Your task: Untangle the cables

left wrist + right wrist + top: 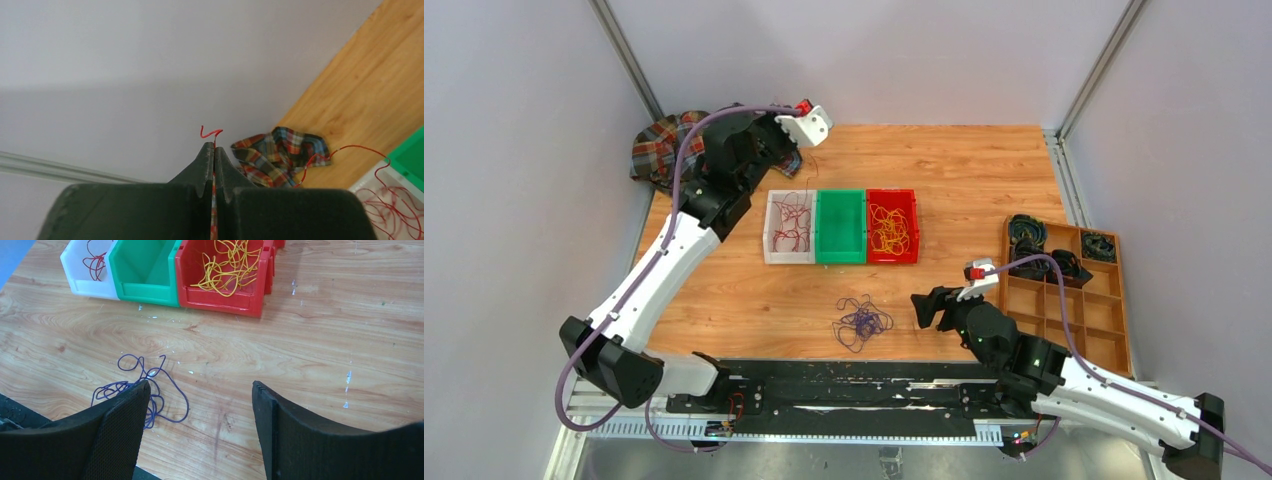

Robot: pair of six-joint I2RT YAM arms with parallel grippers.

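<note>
Red cable mostly in white bin, end pinched by L gripper; yellow binned; purple unsorted on tabletop; R gripper wide, empty.

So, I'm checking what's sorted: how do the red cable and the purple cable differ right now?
The red cable is pinched in the shut left gripper and held up, trailing into the white bin; the purple cable lies on the table, in no bin, ungripped. The red one is stretched long; the purple one is bunched in a tangle. Both are thin, looping wires.
</note>
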